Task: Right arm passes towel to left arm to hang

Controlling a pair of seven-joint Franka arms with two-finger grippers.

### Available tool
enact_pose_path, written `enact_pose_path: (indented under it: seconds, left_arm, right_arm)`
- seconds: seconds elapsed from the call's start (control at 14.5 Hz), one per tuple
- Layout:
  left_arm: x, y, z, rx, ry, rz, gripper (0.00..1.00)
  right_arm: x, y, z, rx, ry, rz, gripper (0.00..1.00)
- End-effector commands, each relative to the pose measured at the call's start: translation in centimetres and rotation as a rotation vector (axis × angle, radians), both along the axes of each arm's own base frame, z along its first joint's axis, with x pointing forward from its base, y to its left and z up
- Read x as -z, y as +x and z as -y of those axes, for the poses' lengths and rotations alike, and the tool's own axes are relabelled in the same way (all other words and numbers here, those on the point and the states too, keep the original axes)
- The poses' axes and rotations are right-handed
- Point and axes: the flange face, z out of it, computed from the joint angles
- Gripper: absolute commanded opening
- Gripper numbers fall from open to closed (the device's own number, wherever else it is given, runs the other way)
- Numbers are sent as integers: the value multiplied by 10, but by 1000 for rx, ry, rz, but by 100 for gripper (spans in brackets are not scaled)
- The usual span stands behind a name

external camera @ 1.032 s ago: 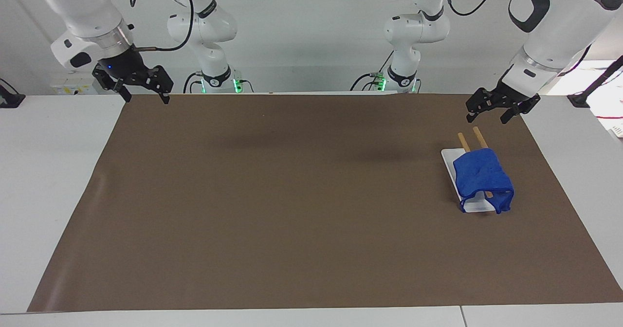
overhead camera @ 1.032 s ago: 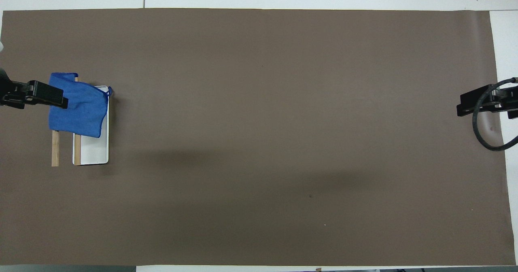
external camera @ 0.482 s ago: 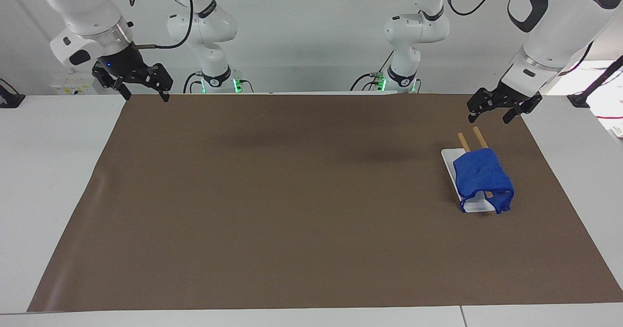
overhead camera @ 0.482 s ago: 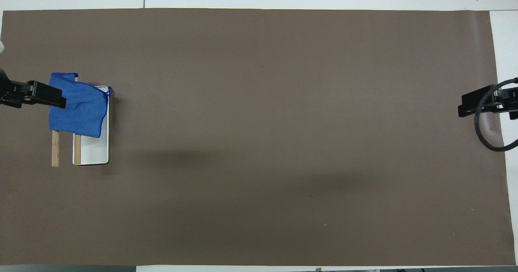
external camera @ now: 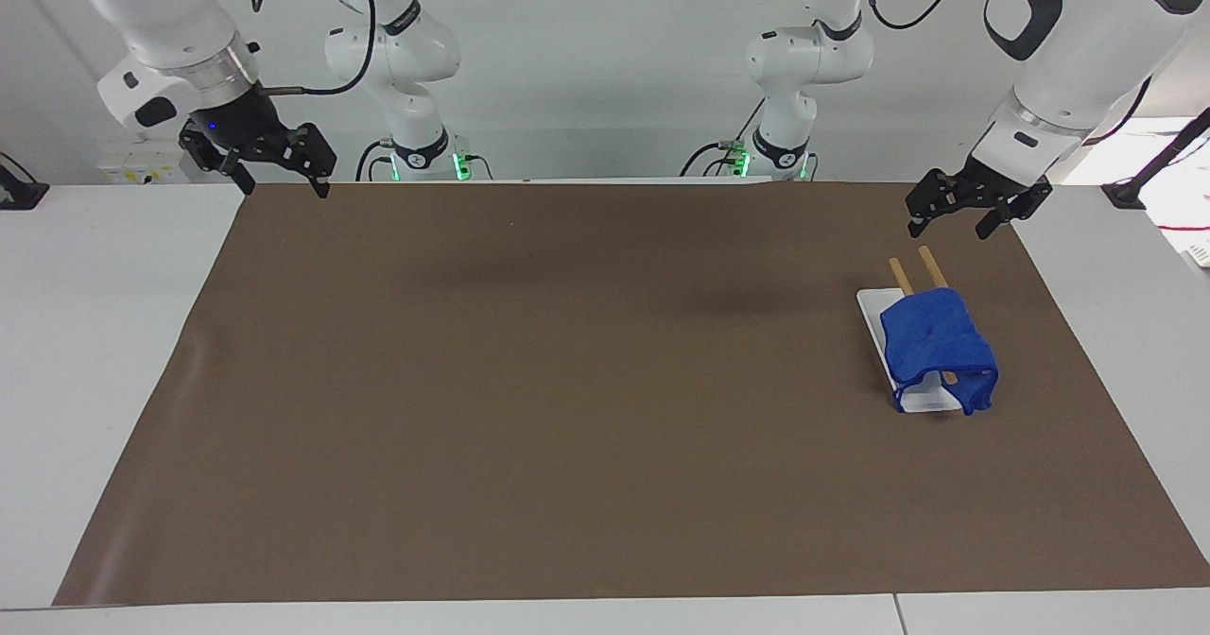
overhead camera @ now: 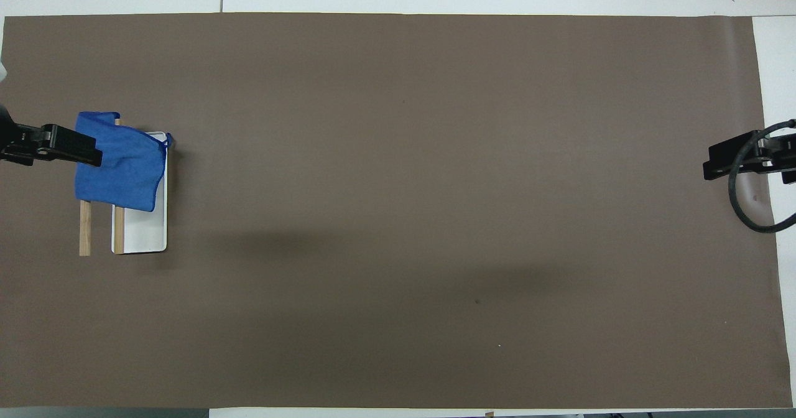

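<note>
The blue towel [external camera: 936,337] [overhead camera: 121,166] lies draped over two wooden rails [external camera: 931,265] [overhead camera: 85,228] of a small rack with a white base [external camera: 872,312] [overhead camera: 146,231], at the left arm's end of the table. My left gripper [external camera: 948,229] [overhead camera: 87,150] hangs open and empty in the air over the mat by the rack, apart from the towel. Over the mat's corner at the right arm's end, my right gripper [external camera: 284,191] [overhead camera: 712,160] is open with nothing in it, a blue light at its wrist.
A brown mat [external camera: 567,380] covers most of the white table [external camera: 104,333]. Both arm bases, with green lights, stand at the robots' edge. A black cable [overhead camera: 746,213] loops by the right gripper.
The right gripper has risen a little. The left gripper has shifted only slightly. The towel has not moved.
</note>
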Motion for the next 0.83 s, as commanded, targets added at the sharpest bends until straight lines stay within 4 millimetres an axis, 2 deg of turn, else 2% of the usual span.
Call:
enact_pose_path:
  seconds: [0.0, 0.28, 0.76]
  left_arm:
    - [-3, -4, 0, 6, 17, 12, 100]
    - [-4, -4, -8, -8, 17, 13, 100]
    - [-4, -4, -8, -6, 15, 12, 100]
  right_arm:
    - [-2, 0, 0, -10, 20, -6, 100]
    - [-2, 0, 1, -9, 21, -6, 100]
    - [-3, -1, 2, -5, 27, -9, 100]
